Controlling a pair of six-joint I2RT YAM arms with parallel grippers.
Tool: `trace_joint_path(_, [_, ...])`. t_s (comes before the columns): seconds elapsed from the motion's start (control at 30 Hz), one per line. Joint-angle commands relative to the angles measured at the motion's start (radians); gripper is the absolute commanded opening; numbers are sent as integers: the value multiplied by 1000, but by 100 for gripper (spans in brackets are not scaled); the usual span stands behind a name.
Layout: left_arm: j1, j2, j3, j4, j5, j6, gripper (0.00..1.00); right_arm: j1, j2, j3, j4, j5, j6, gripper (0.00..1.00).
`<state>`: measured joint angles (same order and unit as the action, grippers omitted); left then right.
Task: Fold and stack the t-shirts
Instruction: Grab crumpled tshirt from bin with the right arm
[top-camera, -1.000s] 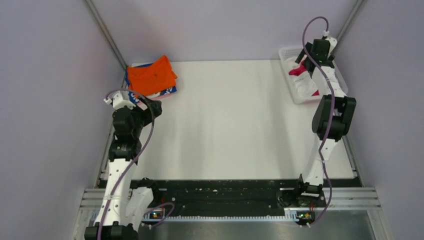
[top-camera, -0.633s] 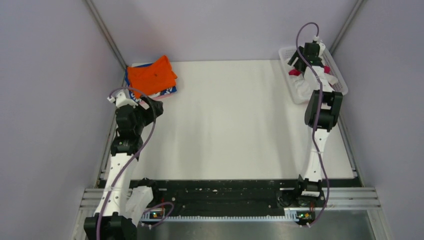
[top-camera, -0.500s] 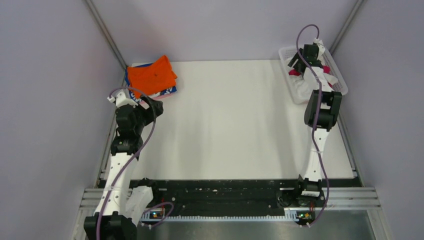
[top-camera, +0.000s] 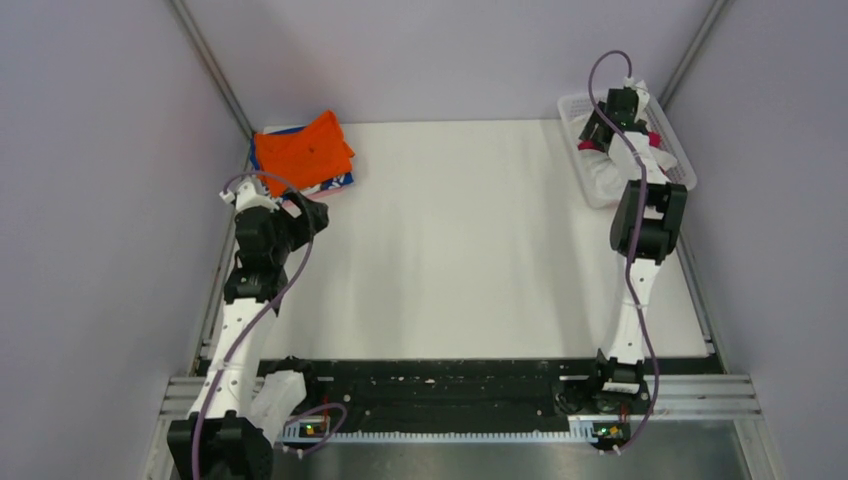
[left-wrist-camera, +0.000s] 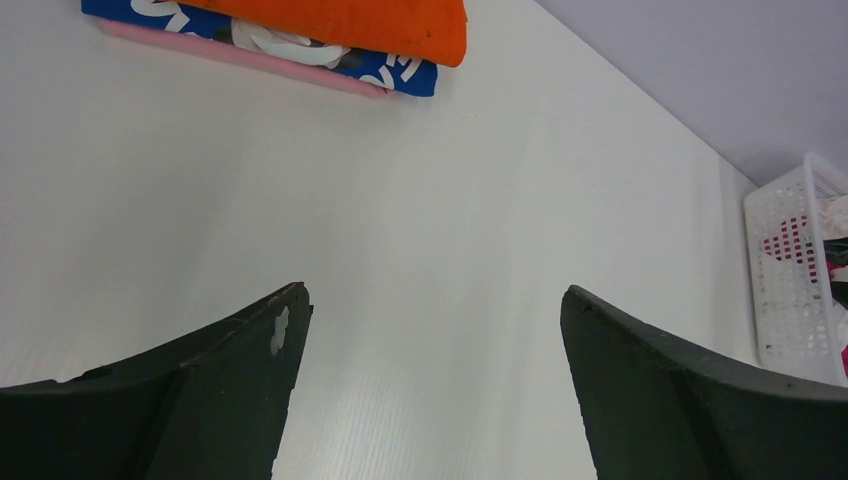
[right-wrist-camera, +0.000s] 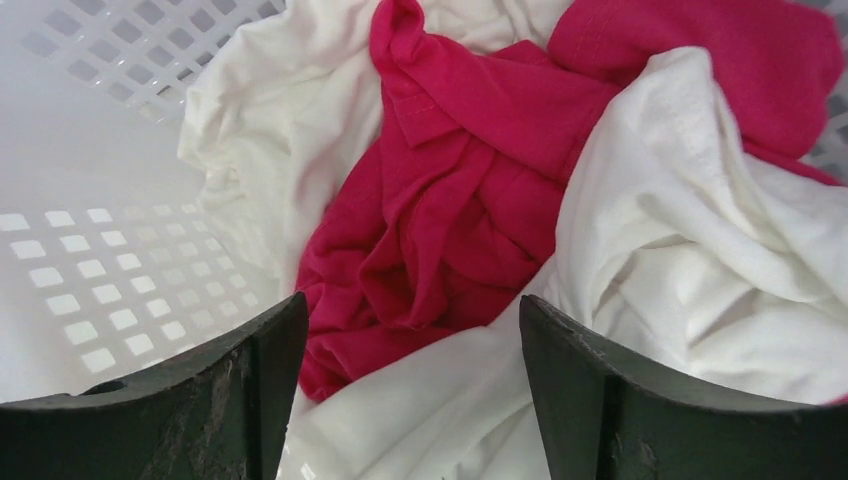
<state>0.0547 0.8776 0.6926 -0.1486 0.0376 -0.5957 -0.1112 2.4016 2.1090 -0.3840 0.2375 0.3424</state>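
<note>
A folded orange t-shirt (top-camera: 302, 150) lies on a folded blue-patterned t-shirt (top-camera: 336, 183) at the table's far left; both show in the left wrist view, orange (left-wrist-camera: 360, 18) over blue (left-wrist-camera: 395, 72), with a pink edge (left-wrist-camera: 250, 58) underneath. My left gripper (top-camera: 313, 215) is open and empty, just in front of that stack, over bare table (left-wrist-camera: 430, 300). My right gripper (top-camera: 603, 122) is open inside the white mesh basket (top-camera: 671, 150), just above a crumpled magenta-pink t-shirt (right-wrist-camera: 450, 210) tangled with white cloth (right-wrist-camera: 690, 260). It holds nothing.
The basket's mesh wall (right-wrist-camera: 90, 290) is close on the right gripper's left. The basket also shows at the right edge of the left wrist view (left-wrist-camera: 790, 290). Pale lavender walls enclose the table on three sides.
My right arm has lowered its gripper into the basket. My left arm has shifted slightly towards the stack.
</note>
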Motion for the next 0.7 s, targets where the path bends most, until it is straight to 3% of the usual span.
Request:
trace_joint_path(0.0, [2,11,16,69,26,18,99,2,-147,29,-46,59,-111,77])
trace_joint_path(0.27, [2,43,19,81,43,23,99,-7,-201,-58,-111,97,-142,78])
trace_joint_path(0.67, [2,79,18,104,74,12,99,-22,-119,-78,-117,87,-61,74])
